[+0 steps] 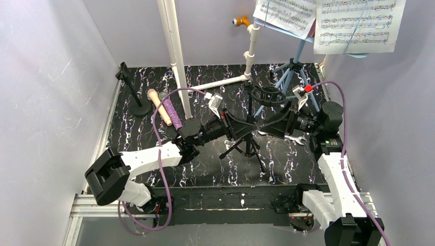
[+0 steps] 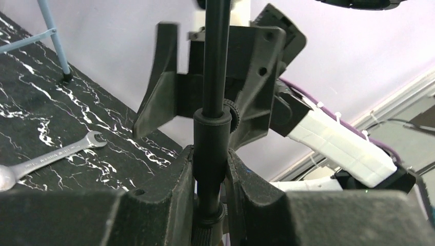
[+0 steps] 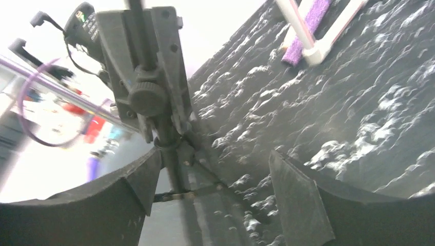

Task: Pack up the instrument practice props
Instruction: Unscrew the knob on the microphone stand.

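One slim black mic tripod (image 1: 250,143), table centre, pole pinched by the left gripper (image 2: 209,169); right gripper (image 3: 215,169) spread wide, empty. Two paper sheet-music pages (image 1: 354,23) at 1 o'clock run off-frame; one peach microphone (image 1: 160,108) and one purple glitter microphone (image 1: 173,114) lie at 10 o'clock.

The top external camera looked steeply down from high behind the near edge of the desk (image 1: 128,130), far enough back to take in its whole marbled top. The left wrist camera sat close behind its own jaws, facing rightward across the desk, with the black mic tripod (image 2: 215,77) filling its middle and the silver wrench (image 2: 51,156) beyond. The right wrist camera, low and tilted, faced leftward past the same tripod toward the purple glitter microphone (image 3: 310,25). All three views shared that tripod.
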